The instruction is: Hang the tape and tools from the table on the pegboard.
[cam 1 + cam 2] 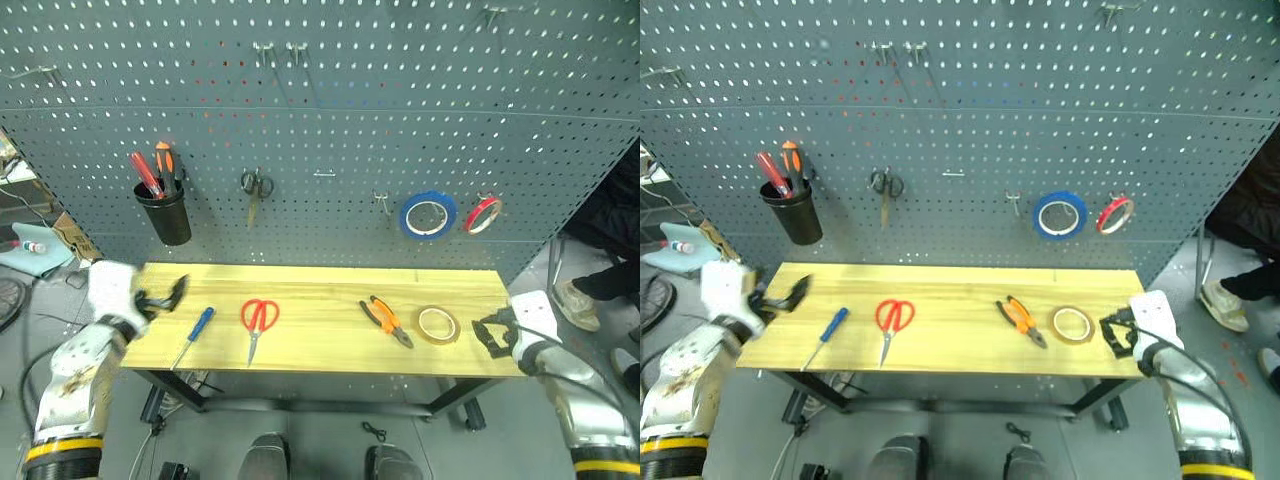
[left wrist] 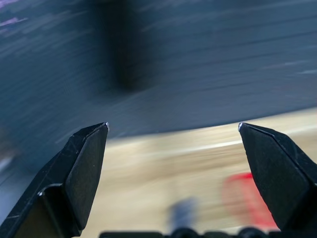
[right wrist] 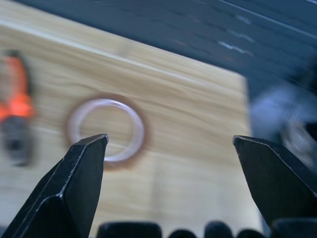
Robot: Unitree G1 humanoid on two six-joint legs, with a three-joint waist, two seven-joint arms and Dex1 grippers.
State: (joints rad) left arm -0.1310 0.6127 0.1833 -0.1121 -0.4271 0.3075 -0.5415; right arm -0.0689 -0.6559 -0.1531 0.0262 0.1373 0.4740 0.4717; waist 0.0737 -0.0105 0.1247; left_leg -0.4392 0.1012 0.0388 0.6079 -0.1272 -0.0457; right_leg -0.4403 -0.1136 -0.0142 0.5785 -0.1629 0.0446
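Both grippers spread wide, empty: left gripper (image 1: 165, 295) over table's (image 1: 320, 345) left end, right gripper (image 1: 490, 332) just beside tape (image 1: 437, 324). Flat on table: blue-handled screwdriver (image 1: 194, 335), red-handled scissors (image 1: 258, 321), pliers (image 1: 385, 321). Pegboard (image 1: 330, 110) behind; hooks probably bare above.

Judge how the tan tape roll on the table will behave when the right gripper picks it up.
The tape lies flat on the table, so it shouldn't roll until tipped on edge. As a thin ring with a wide hole, it is probably light and fairly stiff. Its smooth surface may slip between the open right gripper fingers.
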